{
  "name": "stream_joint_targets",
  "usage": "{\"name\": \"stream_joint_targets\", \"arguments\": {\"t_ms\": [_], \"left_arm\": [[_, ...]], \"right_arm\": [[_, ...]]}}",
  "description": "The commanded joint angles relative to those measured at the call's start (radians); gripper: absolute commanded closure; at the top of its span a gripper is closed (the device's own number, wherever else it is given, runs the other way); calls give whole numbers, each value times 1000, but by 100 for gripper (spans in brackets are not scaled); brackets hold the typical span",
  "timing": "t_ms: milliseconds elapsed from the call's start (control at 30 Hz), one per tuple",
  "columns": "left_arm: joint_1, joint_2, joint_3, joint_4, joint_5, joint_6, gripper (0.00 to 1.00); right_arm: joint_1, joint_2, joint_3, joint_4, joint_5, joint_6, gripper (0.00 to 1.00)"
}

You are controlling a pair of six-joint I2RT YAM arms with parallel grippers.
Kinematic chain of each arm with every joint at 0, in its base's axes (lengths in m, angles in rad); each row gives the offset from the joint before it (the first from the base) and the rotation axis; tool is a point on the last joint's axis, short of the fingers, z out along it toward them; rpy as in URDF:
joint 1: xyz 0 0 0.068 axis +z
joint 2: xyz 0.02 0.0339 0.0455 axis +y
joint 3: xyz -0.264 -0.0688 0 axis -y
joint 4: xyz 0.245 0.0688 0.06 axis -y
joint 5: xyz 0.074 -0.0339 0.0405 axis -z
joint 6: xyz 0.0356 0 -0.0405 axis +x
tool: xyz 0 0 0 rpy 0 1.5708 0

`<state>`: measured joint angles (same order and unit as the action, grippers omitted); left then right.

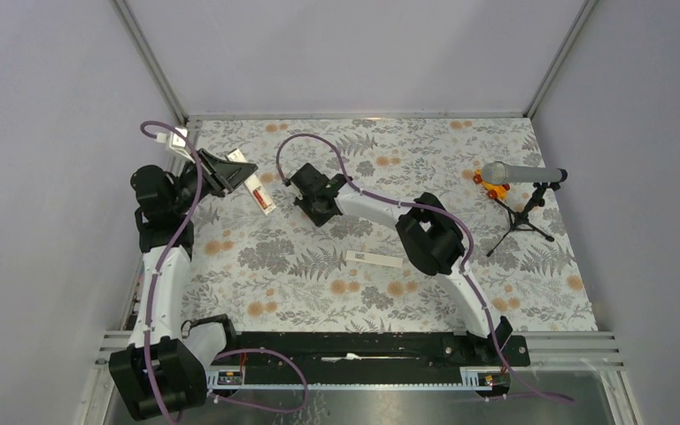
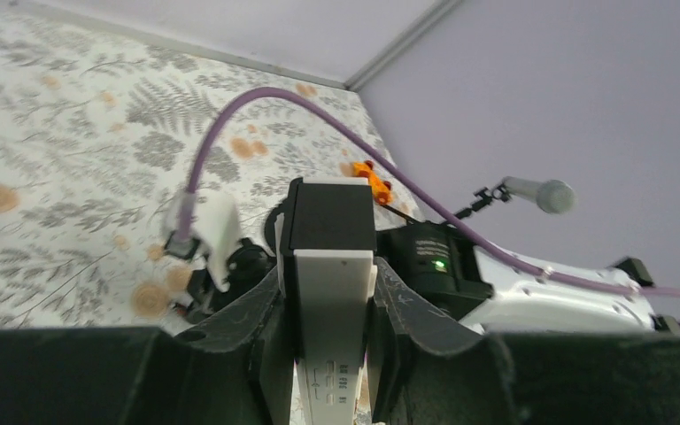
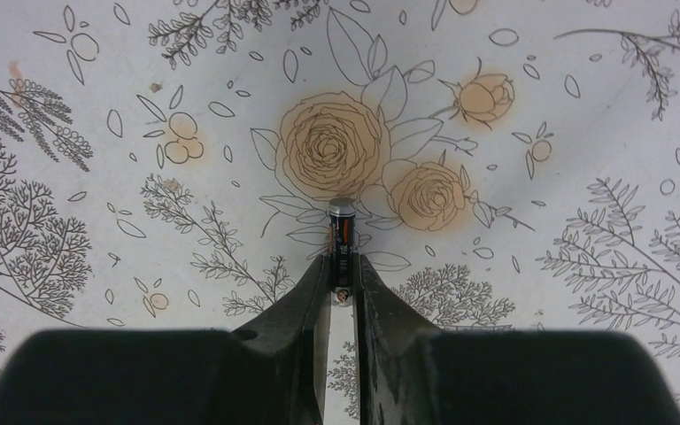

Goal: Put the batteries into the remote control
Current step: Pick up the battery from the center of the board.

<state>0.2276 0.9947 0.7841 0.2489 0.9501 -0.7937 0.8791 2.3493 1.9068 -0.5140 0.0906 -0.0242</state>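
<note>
Left gripper (image 2: 332, 288): clamped on the remote control (image 2: 332, 345) at the far left of the worktop (image 1: 319, 297). The remote's dark grey end (image 2: 329, 217) sticks out past the fingers.
Right gripper (image 3: 342, 274): closed on one battery (image 3: 341, 239), pinched at its near end, silver cap pointing away over the floral print.
Gap between grippers: in the top view the right gripper sits just right of the remote, apart from it.
Cover strip (image 1: 376, 258): flat, white, lying mid-worktop beside the right arm's elbow, well apart from both grippers.
Microphone (image 1: 518, 172): grey, on a black tripod stand (image 1: 522, 221) at far right, with an orange-and-yellow piece (image 1: 493, 186) at its left end.
In the way: the right arm's body and a purple cable (image 2: 257, 106) fill the left wrist view behind the remote.
Top view only: cover strip and arm layout; the battery is too small to make out.
Right wrist only: the hold on the battery.
Left wrist only: markings on the remote's near face, too small to read.
</note>
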Motion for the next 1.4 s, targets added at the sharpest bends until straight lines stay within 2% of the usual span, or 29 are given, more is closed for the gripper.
{"name": "stream_joint_targets", "arguments": {"t_ms": [0, 267, 400, 533, 700, 833, 967, 1133, 1367], "left_arm": [[0, -27, 56, -202, -147, 129, 100], [-5, -9, -11, -232, -200, 108, 100], [-50, 39, -54, -199, -193, 74, 100], [-156, 86, -84, -134, -225, 53, 100], [-192, 174, -155, 142, -161, -137, 100], [-218, 219, -151, 166, -153, -142, 100], [-257, 247, -143, 196, -153, -168, 100], [-298, 291, -144, 280, -169, -276, 100], [-346, 309, -166, 360, -220, -355, 100]], "right_arm": [[8, -81, -79, 47, 39, 73, 88], [8, -167, -111, 4, 15, 100, 89], [6, -236, -140, -39, -8, 143, 89], [2, -307, -126, -146, -27, 216, 89], [-2, -399, -100, -266, -87, 292, 89], [-2, -456, -61, -320, -88, 312, 89], [-1, -520, -52, -280, -160, 321, 88], [0, -515, 7, -301, -242, 351, 88], [0, -475, 55, -331, -249, 391, 88]]}}
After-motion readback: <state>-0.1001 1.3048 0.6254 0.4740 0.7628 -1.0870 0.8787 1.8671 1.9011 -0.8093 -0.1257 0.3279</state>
